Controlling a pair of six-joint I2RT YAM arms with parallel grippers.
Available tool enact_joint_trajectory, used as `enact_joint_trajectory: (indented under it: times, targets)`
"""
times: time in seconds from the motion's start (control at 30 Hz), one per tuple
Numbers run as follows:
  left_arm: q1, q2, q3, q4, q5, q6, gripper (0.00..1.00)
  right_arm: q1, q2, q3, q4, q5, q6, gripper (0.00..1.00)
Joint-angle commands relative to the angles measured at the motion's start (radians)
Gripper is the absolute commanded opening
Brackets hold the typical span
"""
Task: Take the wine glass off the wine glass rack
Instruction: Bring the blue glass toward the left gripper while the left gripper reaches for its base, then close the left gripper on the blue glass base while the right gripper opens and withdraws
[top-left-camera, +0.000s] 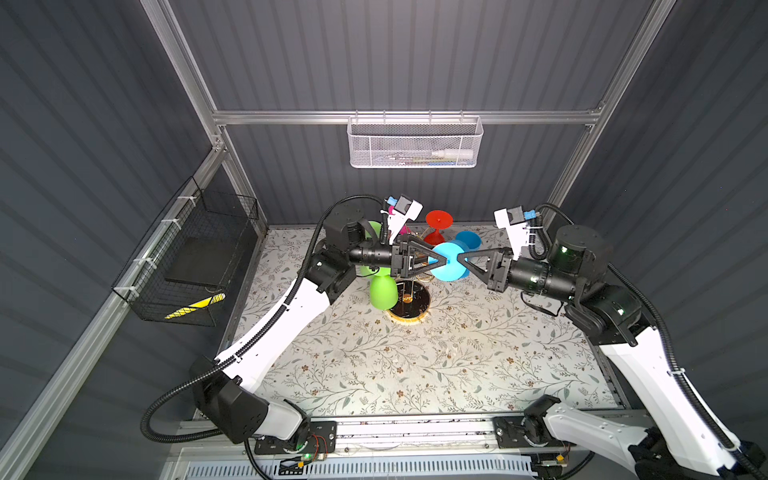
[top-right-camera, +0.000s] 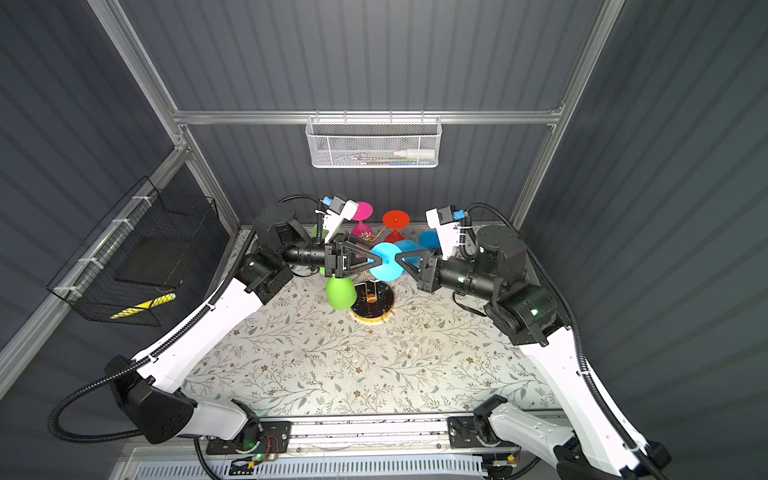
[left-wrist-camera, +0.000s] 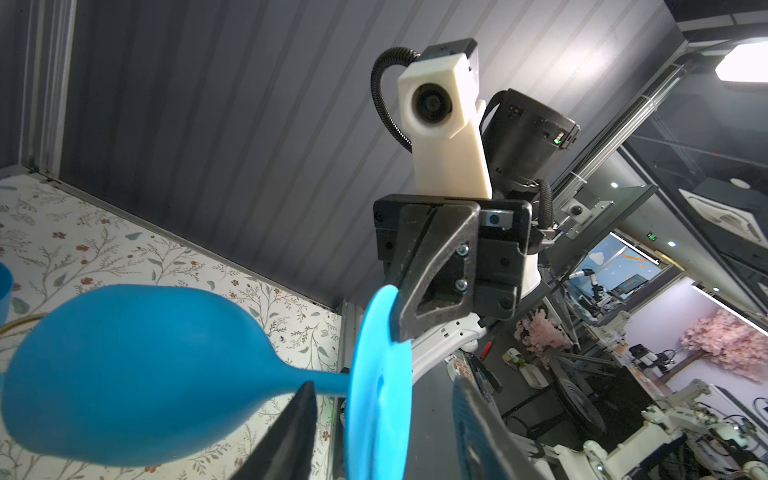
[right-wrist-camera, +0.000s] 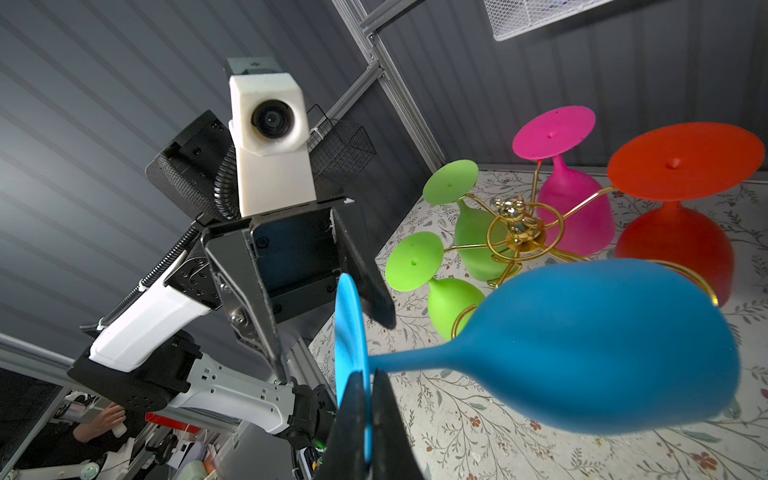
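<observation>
Blue glass (right-wrist-camera: 582, 345) foot tight in R jaws, L jaws half-open astride; gold rack (right-wrist-camera: 517, 232), green glasses (right-wrist-camera: 453, 307) nearby

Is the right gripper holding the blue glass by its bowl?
No, the right gripper pinches the blue glass by the rim of its foot.

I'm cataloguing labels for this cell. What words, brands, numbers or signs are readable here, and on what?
Nothing reads clearly enough to quote.
Marker in the white mesh basket: print too blurred.
Green lit sign in the background, left wrist view: too small.
Yellow-black striped piece in the black wire basket: stripes only, no words.
</observation>
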Motion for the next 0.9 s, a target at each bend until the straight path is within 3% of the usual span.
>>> enact_joint_trajectory:
  times: [0.0,0.27,0.37,0.43,0.47,0.53,0.67,0.87]
  targets:
    - [-0.007,0.012,0.015,0.032,0.038,-0.024,0.44,-0.005,-0.007,-0.002,0.053,-0.014,-0.013,0.00]
    - [-0.008,0.008,0.018,0.058,0.075,-0.057,0.24,-0.005,0.000,-0.006,0.075,-0.023,-0.010,0.00]
    - [-0.008,-0.001,0.026,0.036,0.076,-0.042,0.12,-0.005,-0.001,0.000,0.077,-0.024,-0.012,0.01]
    - [-0.008,-0.007,0.033,0.025,0.079,-0.036,0.03,-0.005,-0.006,0.001,0.076,-0.016,-0.015,0.11]
    - [-0.008,-0.008,0.039,0.020,0.083,-0.036,0.00,-0.005,-0.011,-0.002,0.076,-0.007,-0.016,0.20]
    - [-0.008,-0.010,0.056,0.008,0.097,-0.035,0.00,-0.008,-0.031,-0.007,0.065,0.038,-0.036,0.38]
    - [-0.007,-0.017,0.101,-0.071,0.121,0.020,0.00,-0.046,-0.124,-0.072,0.055,0.157,-0.125,0.60]
    - [-0.007,-0.003,0.137,-0.061,0.173,-0.010,0.00,-0.071,-0.272,-0.223,0.114,0.321,-0.366,0.79]
